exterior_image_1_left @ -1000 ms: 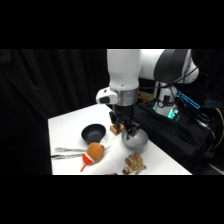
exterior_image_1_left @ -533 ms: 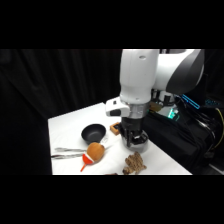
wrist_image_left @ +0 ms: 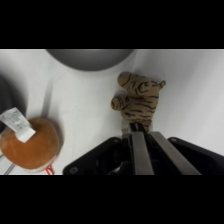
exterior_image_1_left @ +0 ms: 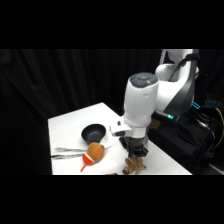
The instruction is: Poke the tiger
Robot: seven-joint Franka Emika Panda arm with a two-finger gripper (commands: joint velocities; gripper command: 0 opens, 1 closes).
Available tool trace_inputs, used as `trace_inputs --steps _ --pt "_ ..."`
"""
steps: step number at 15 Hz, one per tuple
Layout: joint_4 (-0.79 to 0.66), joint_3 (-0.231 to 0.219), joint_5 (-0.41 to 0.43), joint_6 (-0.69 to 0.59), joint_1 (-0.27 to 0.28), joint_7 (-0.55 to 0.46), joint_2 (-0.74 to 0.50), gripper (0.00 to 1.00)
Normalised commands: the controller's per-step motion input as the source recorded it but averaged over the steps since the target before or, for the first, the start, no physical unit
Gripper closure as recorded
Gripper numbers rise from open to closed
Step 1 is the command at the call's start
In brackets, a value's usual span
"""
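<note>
Here: tiger near the table's front edge, beside the round orange toy. Gripper directly above it, fingers together, tips not yet touching the tiger. Open table behind, left of the dark bowl.

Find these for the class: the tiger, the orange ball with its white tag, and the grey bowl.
tiger (wrist_image_left: 137, 102), wrist view, on its striped body.
orange ball (wrist_image_left: 31, 142), wrist view, on its round orange side.
grey bowl (wrist_image_left: 90, 57), wrist view, on its outer wall.

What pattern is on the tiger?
Tan with dark brown stripes; the tiger shows best in the wrist view.
</note>
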Motion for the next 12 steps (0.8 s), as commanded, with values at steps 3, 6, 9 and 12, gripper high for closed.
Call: trace_inputs --steps 3,6,9,12 --pt "0.03 -0.137 -0.232 0.30 0.186 0.22 0.27 0.96" --pt "0.09 -0.160 -0.191 0.24 0.210 0.19 0.31 0.94" --pt "0.13 -0.144 -0.130 0.18 0.202 0.14 0.32 0.96" --pt "0.14 -0.108 -0.093 0.11 0.162 0.10 0.29 0.96"
